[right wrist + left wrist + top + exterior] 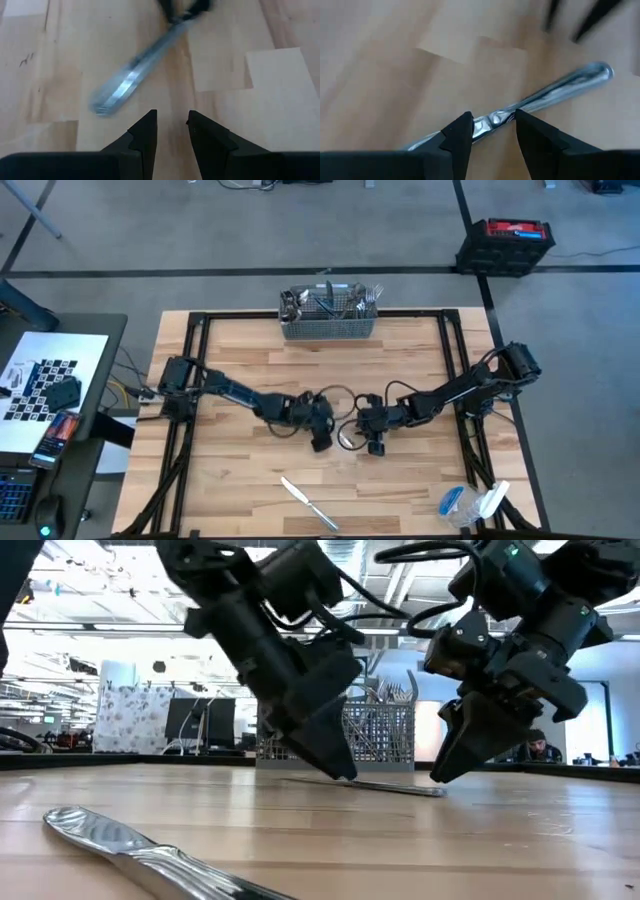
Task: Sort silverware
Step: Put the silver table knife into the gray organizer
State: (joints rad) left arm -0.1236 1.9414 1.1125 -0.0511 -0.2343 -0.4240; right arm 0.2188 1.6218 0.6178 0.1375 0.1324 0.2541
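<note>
The left gripper (492, 131) straddles the handle of a fork (540, 97) lying flat on the table (420, 480), fingers part open, not yet clamped. The right gripper (172, 125) hovers empty and narrow just short of the handle's end. Pick-up step: closing comes next.

One camera looks straight down on my whole pale wooden plank bench (250, 480). Another sits at bench level, close, facing the room. My wrist cameras look down closely, both sharing one slim shiny silver utensil (555, 92).
</note>
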